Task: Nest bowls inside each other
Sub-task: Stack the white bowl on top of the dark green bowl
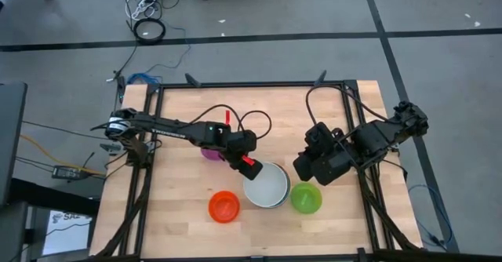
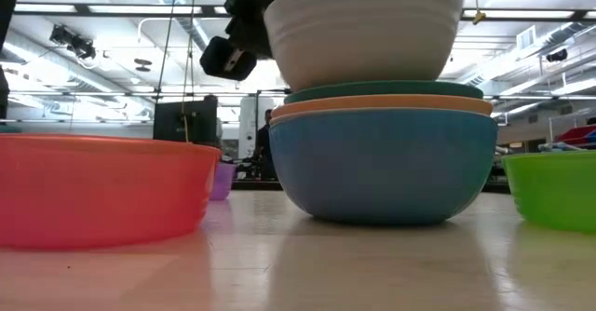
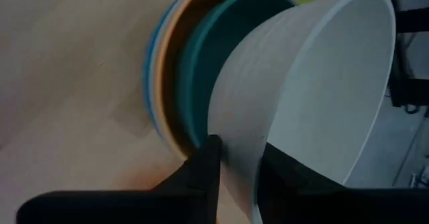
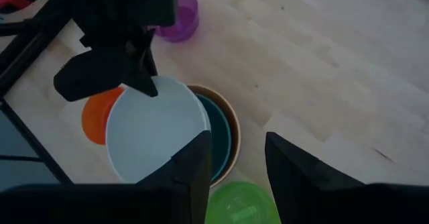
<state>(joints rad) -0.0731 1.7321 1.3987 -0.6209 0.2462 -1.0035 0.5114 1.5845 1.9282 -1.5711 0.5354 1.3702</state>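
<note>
A white bowl (image 2: pixel 363 32) sits on top of a stack of a teal bowl (image 2: pixel 382 89), an orange bowl (image 2: pixel 382 104) and a blue bowl (image 2: pixel 382 167), which stands on the table. The white bowl's base is inside the teal bowl, and it rides high. My left gripper (image 1: pixel 249 166) is open at the white bowl's left rim, one finger on each side of the wall. My right gripper (image 1: pixel 307 170) hovers open above the table, right of the stack, behind a green bowl (image 1: pixel 306 198). Nothing is between its fingers. My left gripper (image 3: pixel 238 150) straddles the white bowl's rim (image 3: pixel 234 177), with one finger (image 3: pixel 204 170) outside the wall and the other (image 3: pixel 288 177) inside. It comes slanting down from the table's left. I cannot tell whether either finger touches the wall. The bowl rests in the stack.
A red-orange bowl (image 1: pixel 223 206) stands near the front edge, left of the stack. A small purple bowl (image 1: pixel 210 153) stands behind the left arm. The green bowl is close on the stack's right. Black rails (image 1: pixel 149 176) run along the table's sides.
</note>
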